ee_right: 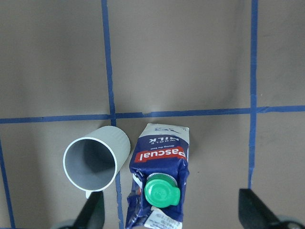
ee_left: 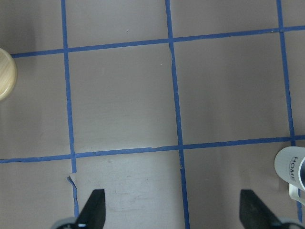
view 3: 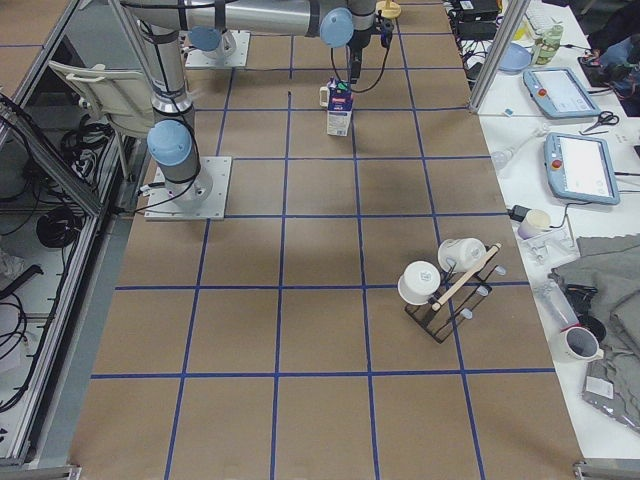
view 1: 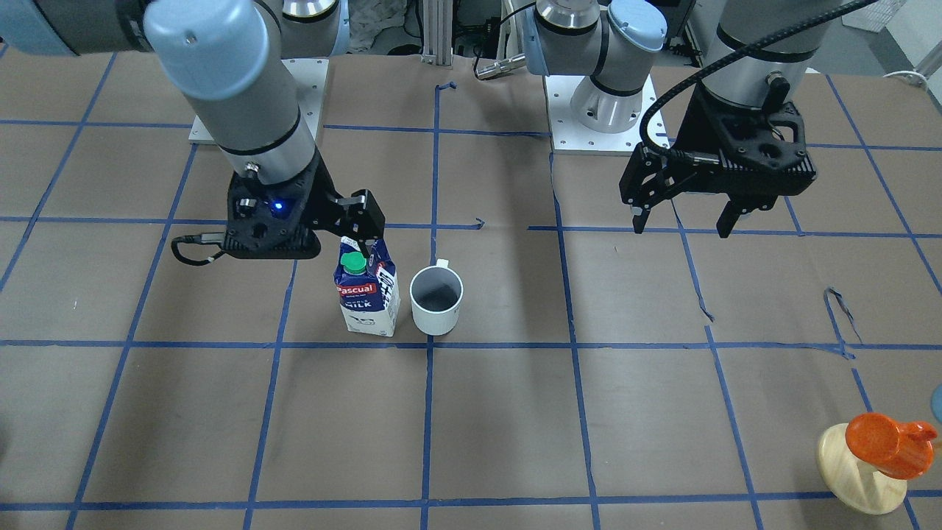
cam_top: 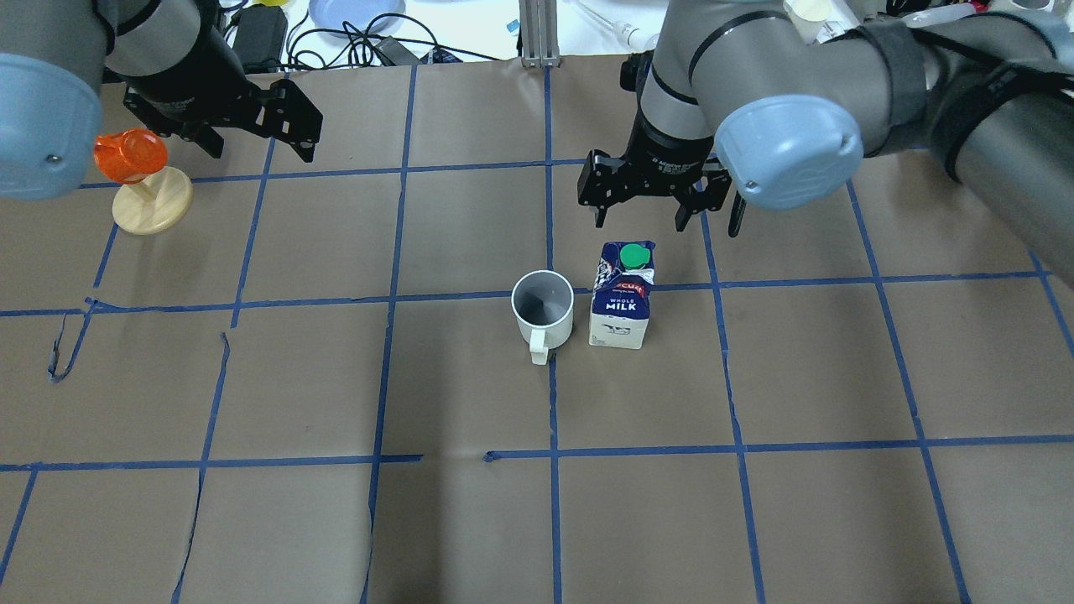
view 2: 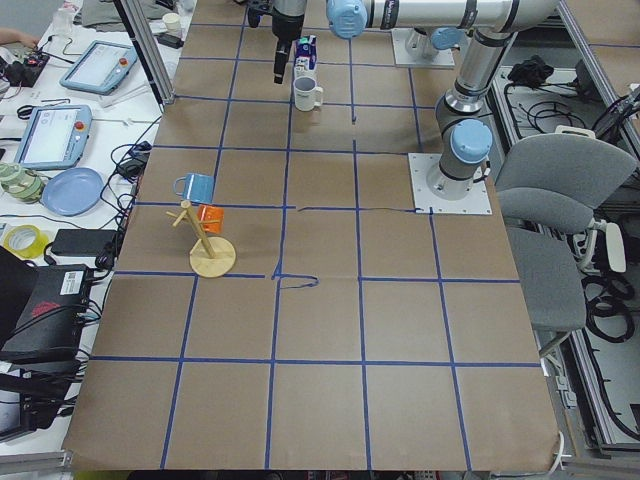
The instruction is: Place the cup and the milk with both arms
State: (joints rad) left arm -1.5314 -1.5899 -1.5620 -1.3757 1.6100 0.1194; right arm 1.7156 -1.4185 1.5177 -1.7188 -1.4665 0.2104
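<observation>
The dark blue and white gable-top milk carton with the green round cap (cam_top: pixel 622 295) stands upright on your brown paper-covered table with its blue tape grid (cam_top: pixel 470 520), close to the middle. Just beside it, on the robot's left, sits the small white cylindrical mug with the grey interior (cam_top: pixel 543 307). It is upright too, a narrow gap separates it from the carton, and its handle points back toward the robot.

Look at the right arm's black two-finger gripper (cam_top: pixel 641 223). Its fingers are spread wide and it has hold of nothing. It hangs above the carton, slightly to the far side of it in the overhead view. In the right wrist view the green cap lies between the two fingertips, with clear space on either side. The mug falls in line with the left fingertip there.

The left arm's black gripper (view 1: pixel 682 223) is also spread wide and empty. It hovers over bare paper well apart from the mug and far from the orange cup-like piece on the pale wooden stand (cam_top: pixel 134 159).
</observation>
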